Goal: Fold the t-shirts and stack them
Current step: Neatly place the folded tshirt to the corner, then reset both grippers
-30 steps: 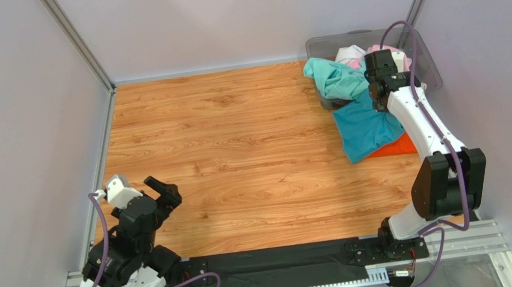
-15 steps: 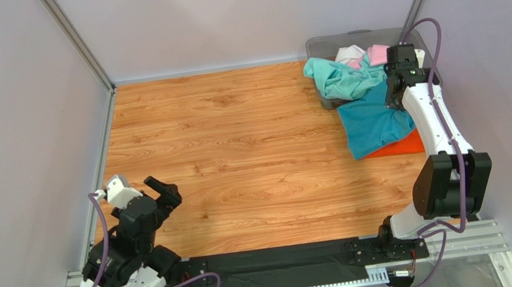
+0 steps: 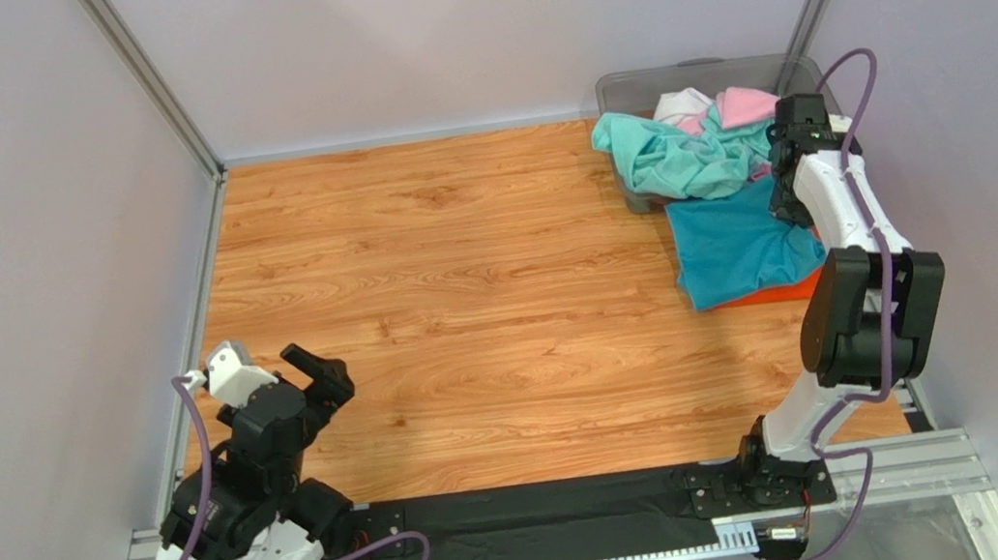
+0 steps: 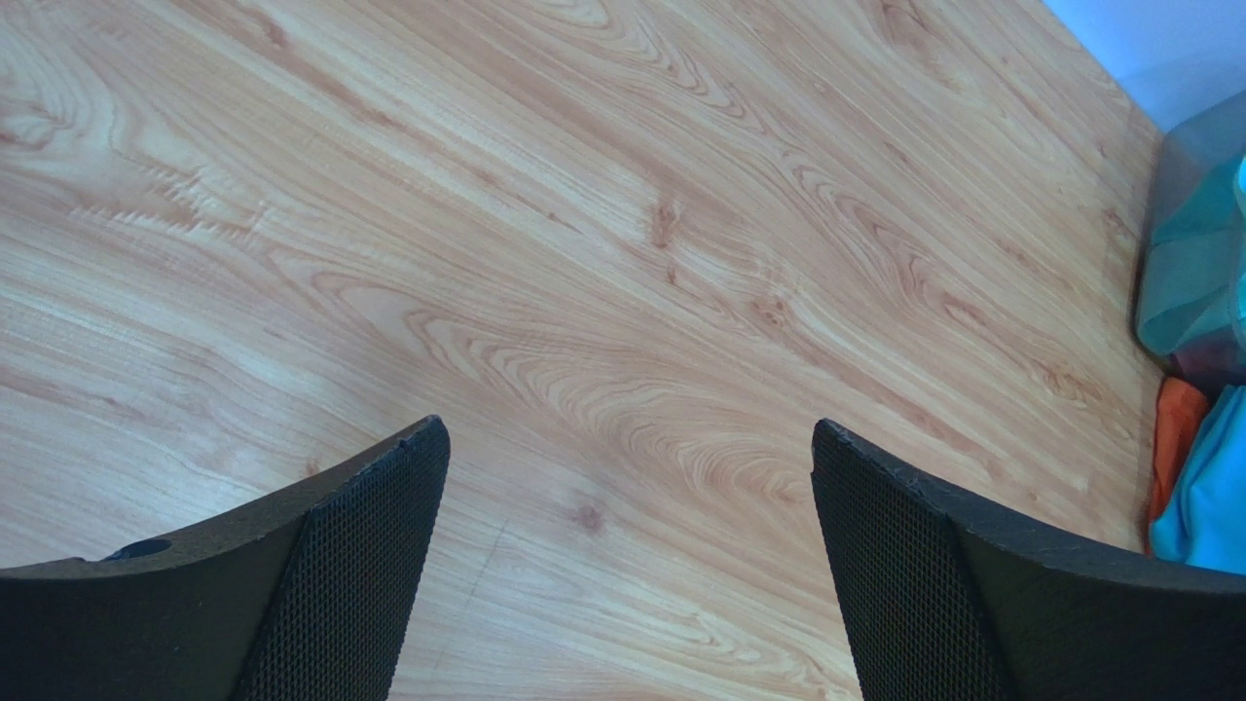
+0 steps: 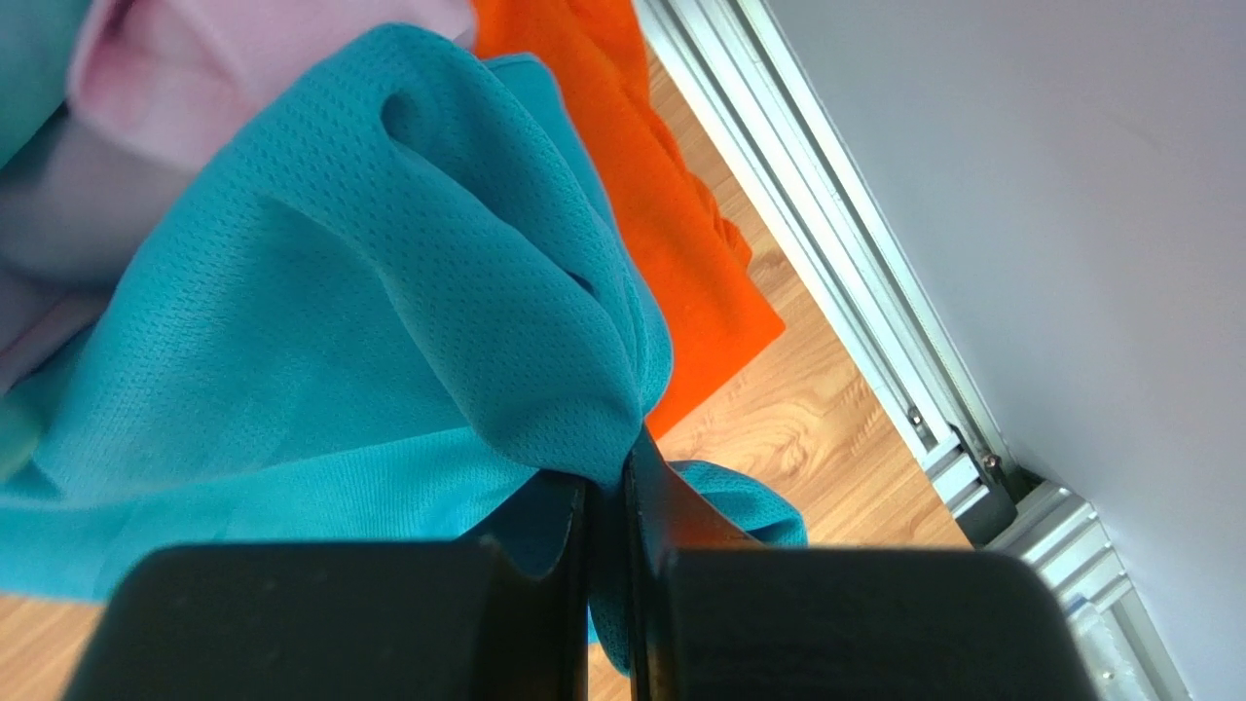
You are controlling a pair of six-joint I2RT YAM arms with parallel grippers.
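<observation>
Right hand (image 5: pixel 612 482): clenched on a bunched fold of the teal-blue shirt (image 3: pixel 735 247). In my wrist view the two fingers are pressed together with the cloth pinched between them.
Right arm: stretched to the far right of the table (image 3: pixel 464 300), with the hand just in front of the bin (image 3: pixel 667 73).
Teal-blue shirt: on the table at the far right, in front of the bin. It is rumpled and mostly lies on the orange shirt, with its right edge gathered up into my right hand.
Orange shirt (image 5: pixel 629 175): underneath the teal-blue one. From the top I only see a thin strip at the near right edge. In the wrist view it lies flat on the wood, close to the metal rail (image 5: pixel 878 322).
Mint-green shirt (image 3: pixel 671 153): crumpled and draped over the bin's front left wall, just behind the teal-blue one.
Pink shirt (image 3: pixel 744 104): inside the bin, behind the mint-green one, on the right.
White shirt (image 3: pixel 683 102): inside the bin, just left of the pink one, touching it.
Bin: grey, translucent, in the far right corner of the table.
Left hand (image 4: pixel 626 438): released, fingers spread wide with nothing between them. It hovers over bare wood at the near left, well apart from all the shirts.
Folding: the teal-blue shirt is folded and being stacked on the folded orange one. Every shirt in the bin is loose.
</observation>
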